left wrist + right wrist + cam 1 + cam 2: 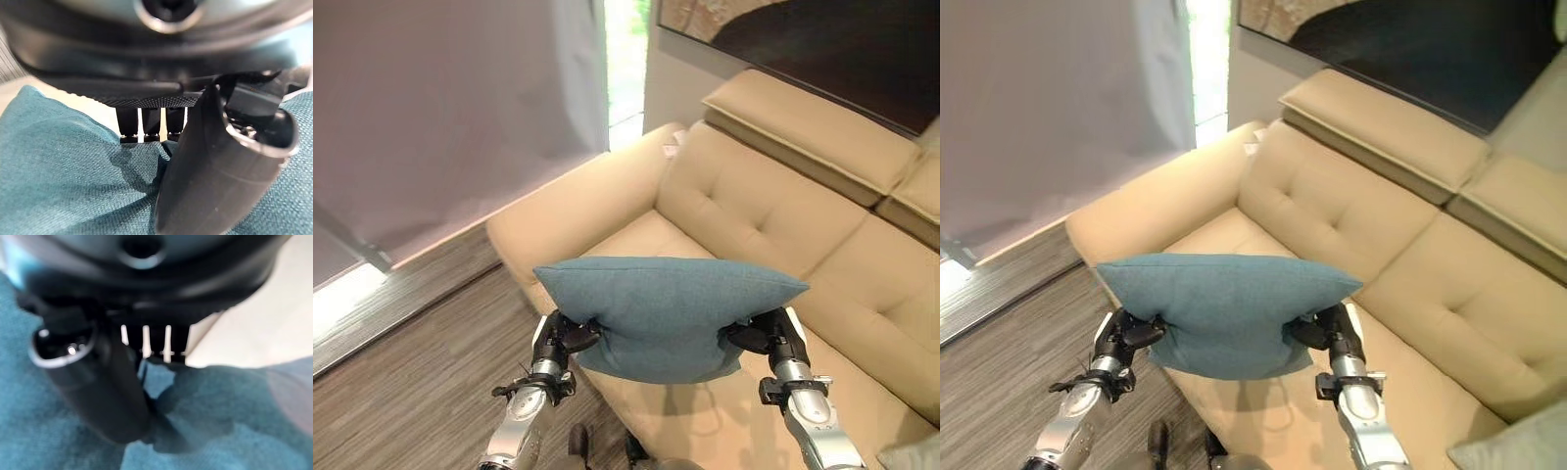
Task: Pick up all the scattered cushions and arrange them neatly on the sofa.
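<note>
Left robot hand point(570, 336) and right robot hand point(759, 336) each pinching teal cushion point(666, 311) ends, held above beige sofa point(754, 211) seat, wood floor point(421, 362), grey curtain point(450, 108) near bright window point(626, 54).

Cushion point(666, 313) between left hand point(570, 338) and right hand point(759, 338), above sofa point(773, 215) seat.

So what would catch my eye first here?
A teal cushion held up in the air between the left hand and right hand, each pinching one side. Behind and below it is a tan sofa, and a grey curtain hangs at the far left.
</note>
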